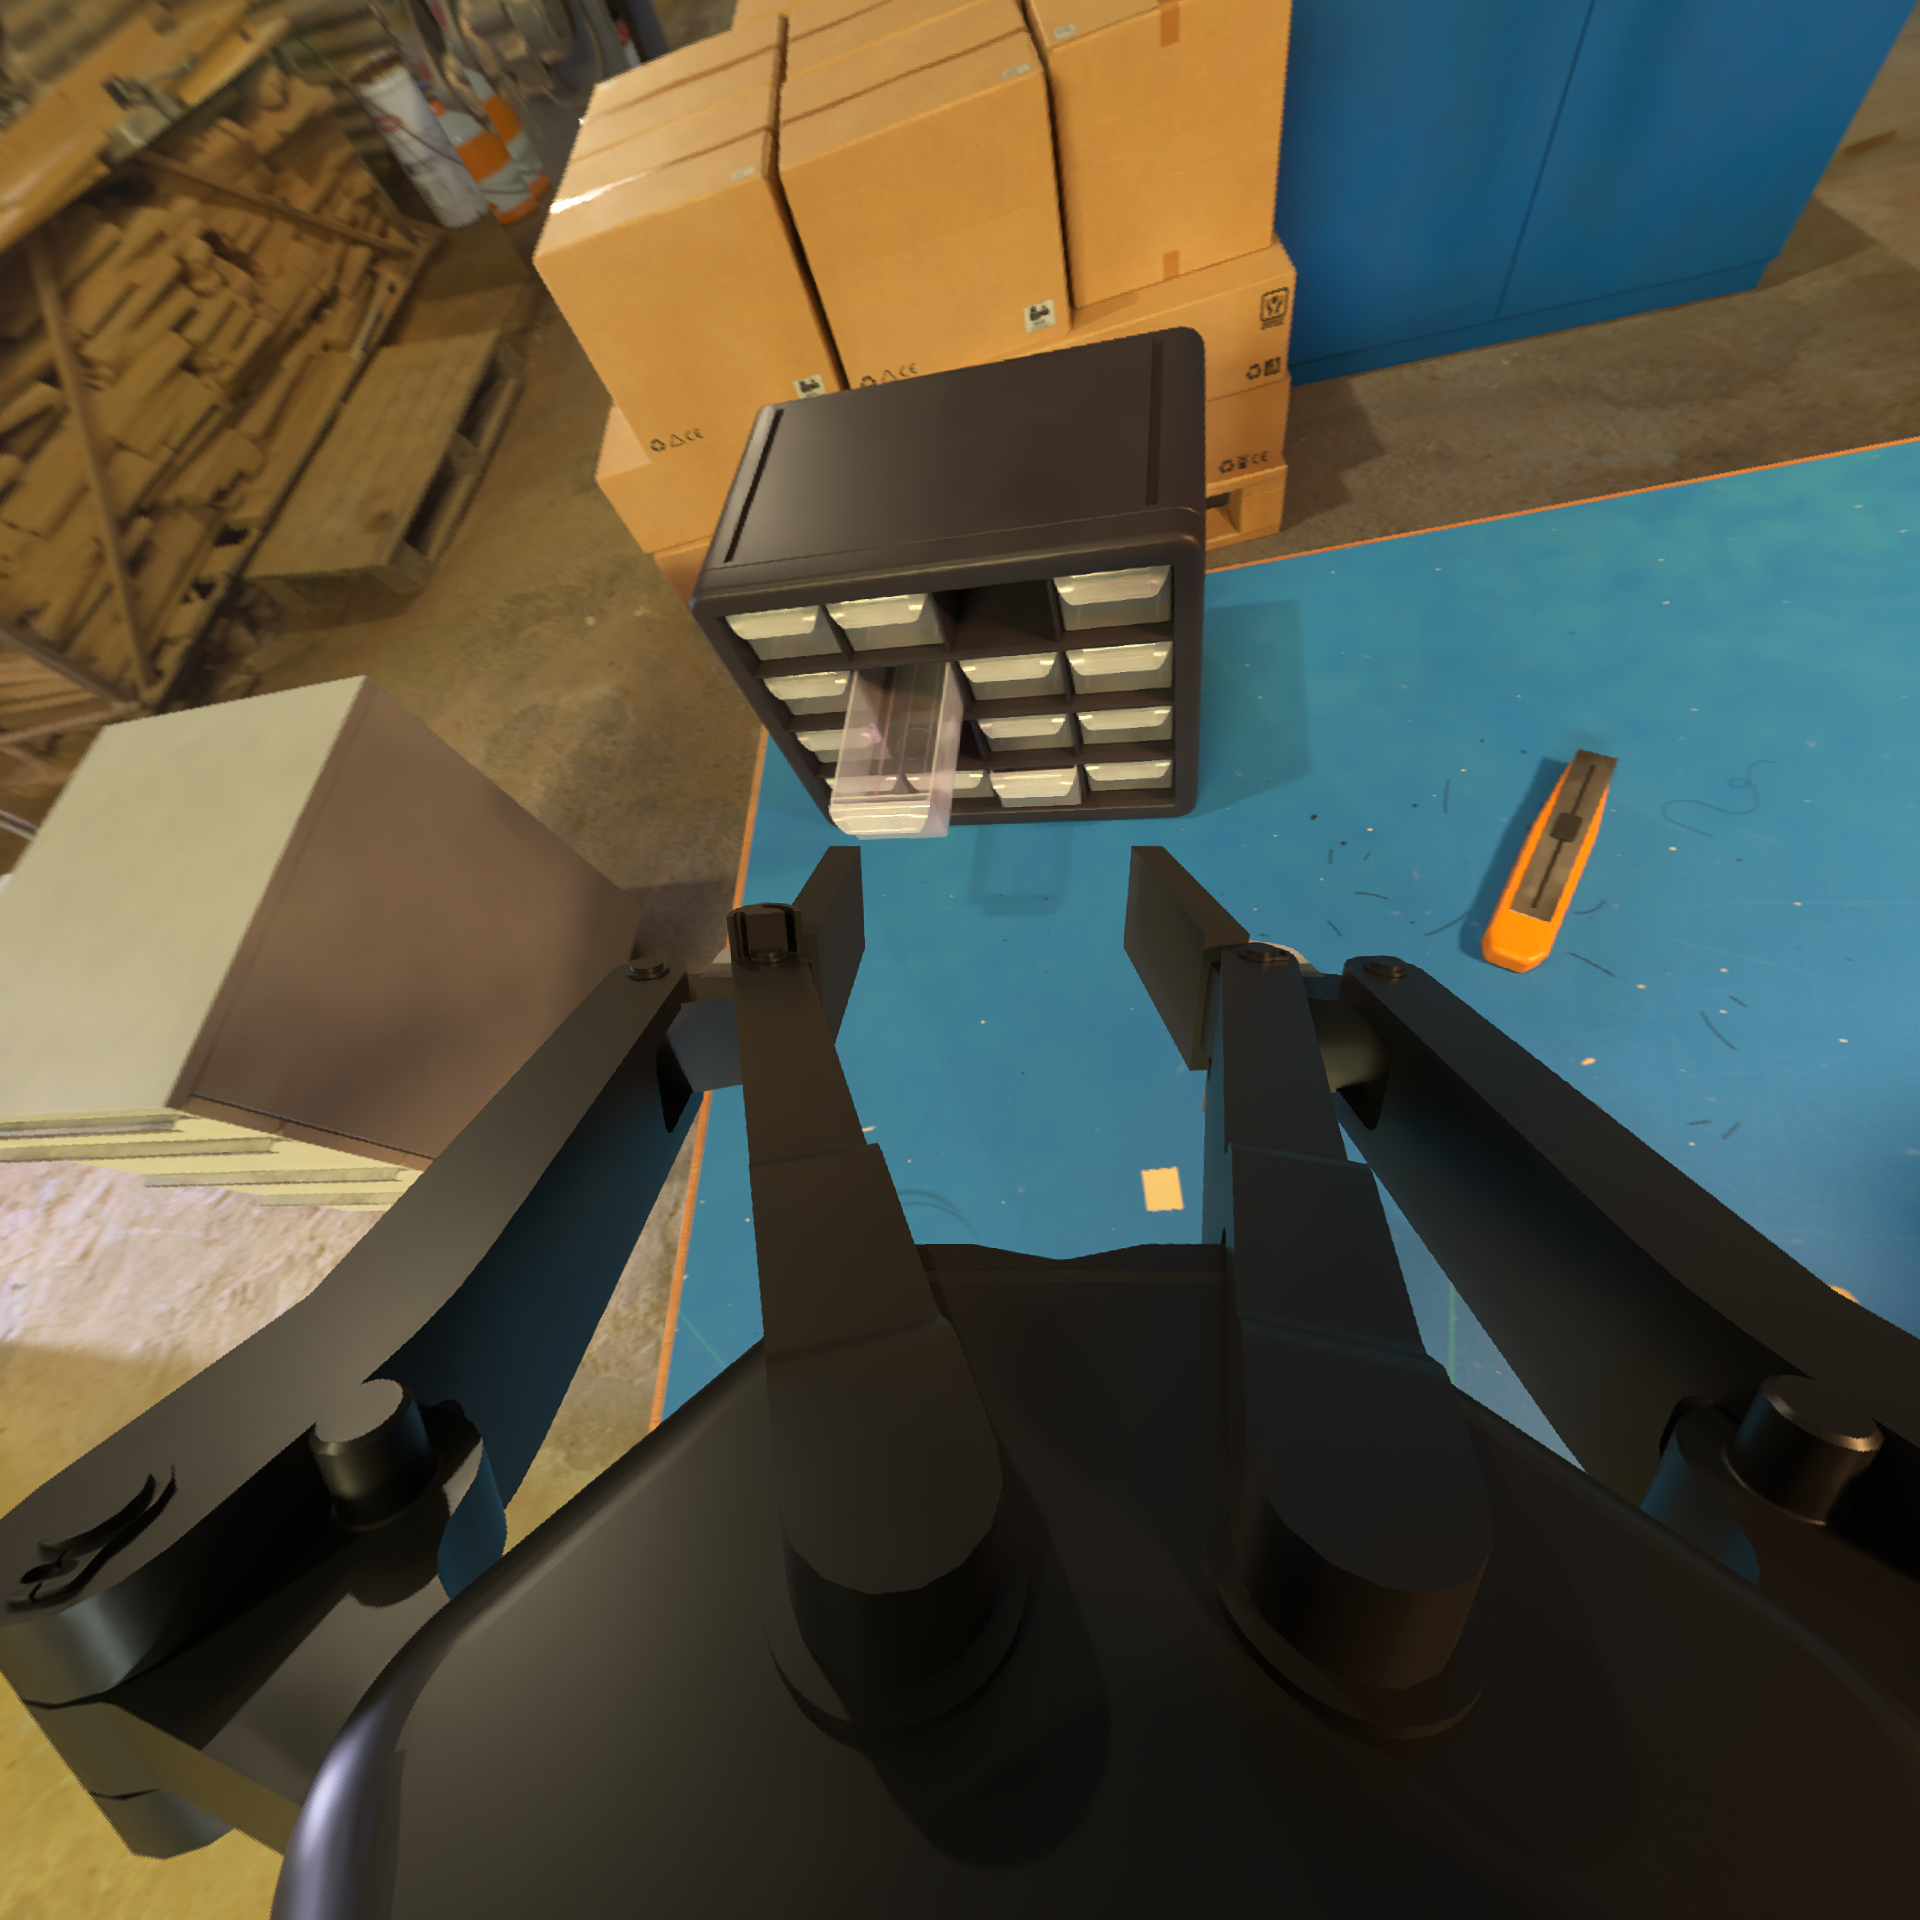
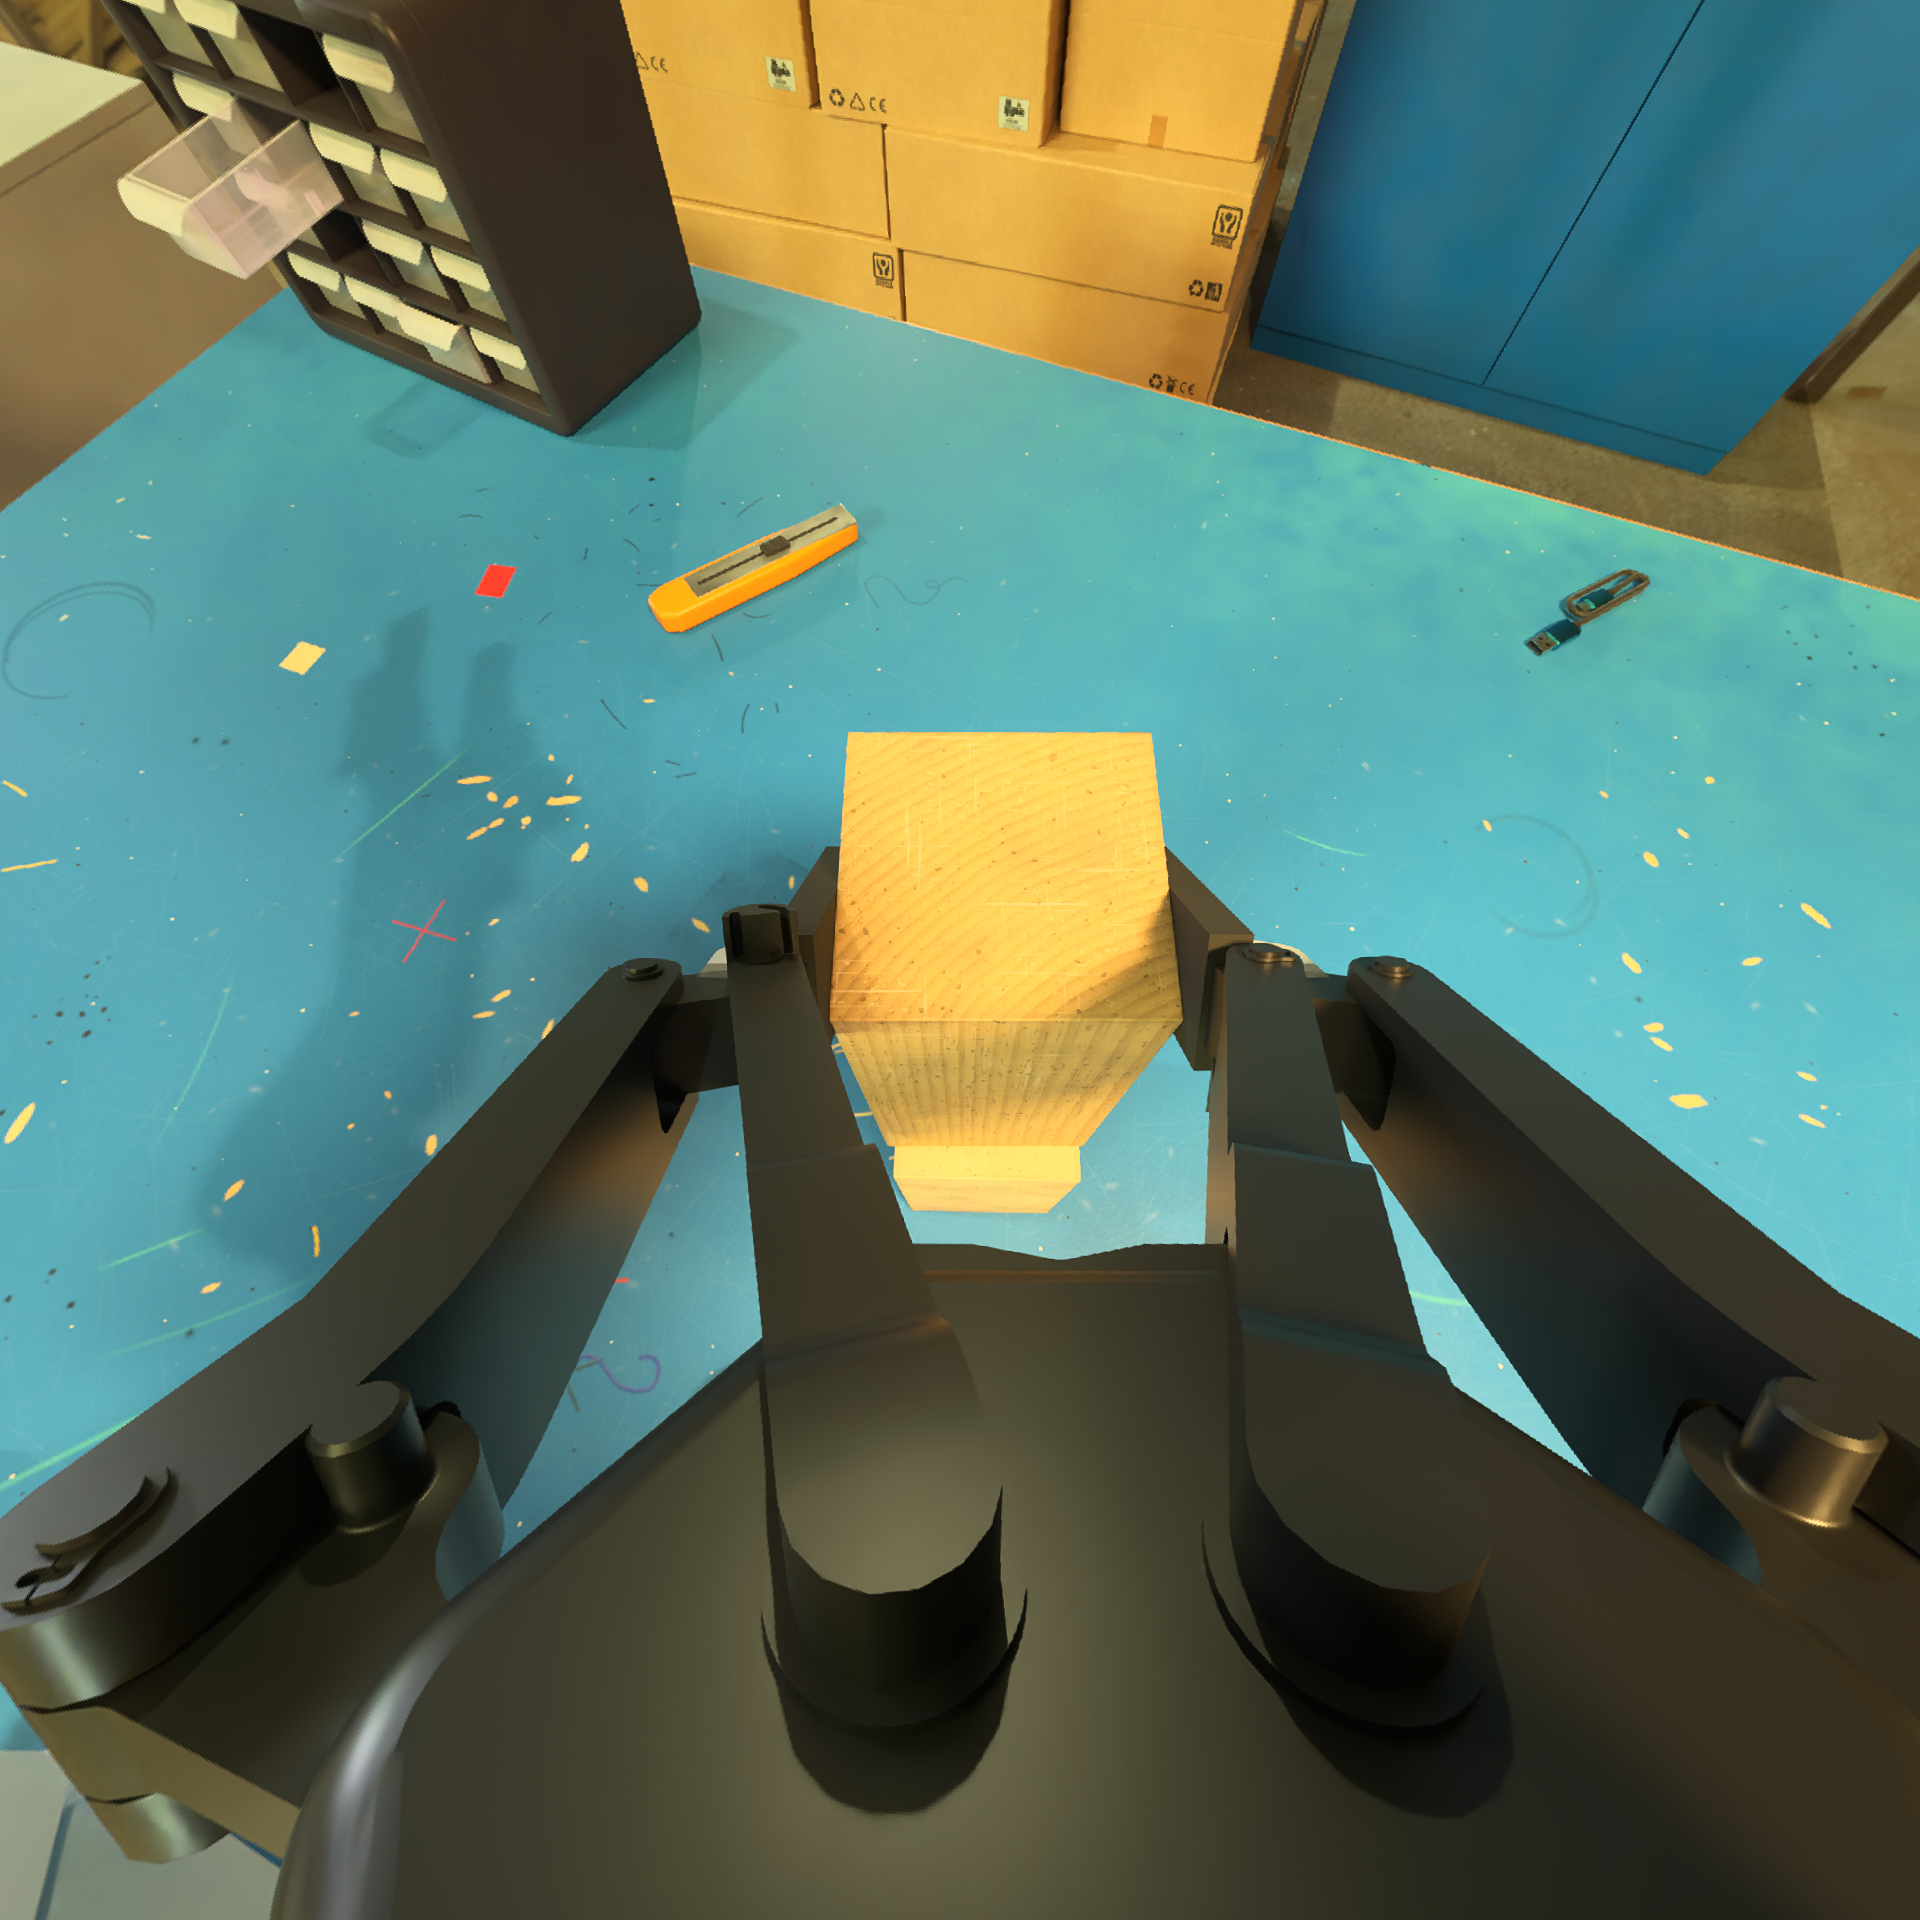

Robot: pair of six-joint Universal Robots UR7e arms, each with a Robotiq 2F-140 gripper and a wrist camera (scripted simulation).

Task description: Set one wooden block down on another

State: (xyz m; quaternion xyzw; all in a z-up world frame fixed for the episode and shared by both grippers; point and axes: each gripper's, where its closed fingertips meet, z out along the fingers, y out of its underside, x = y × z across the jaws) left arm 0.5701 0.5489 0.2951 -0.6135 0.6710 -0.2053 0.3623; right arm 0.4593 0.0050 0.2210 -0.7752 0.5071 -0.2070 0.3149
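Note:
In the right wrist view a light wooden block [image 2: 997, 935] stands on top of a second wooden block [image 2: 985, 1179], which shows only as a thin strip beneath it on the blue table [image 2: 1351, 727]. My right gripper [image 2: 997, 862] straddles the upper block. Its jaws are spread wide, one on each side of the block, at the same width as the left gripper's. My left gripper [image 1: 994, 862] is open and empty, above the table's left part, facing a dark drawer cabinet [image 1: 966, 561]. No block shows in the left wrist view.
The drawer cabinet [image 2: 416, 208] has one clear drawer [image 1: 894, 758] pulled out. An orange utility knife [image 2: 753, 569] lies behind the blocks, a small USB cable [image 2: 1584, 613] at the far right. Cardboard boxes [image 2: 1039, 156] and a blue cabinet [image 2: 1610, 208] stand beyond the table's edge.

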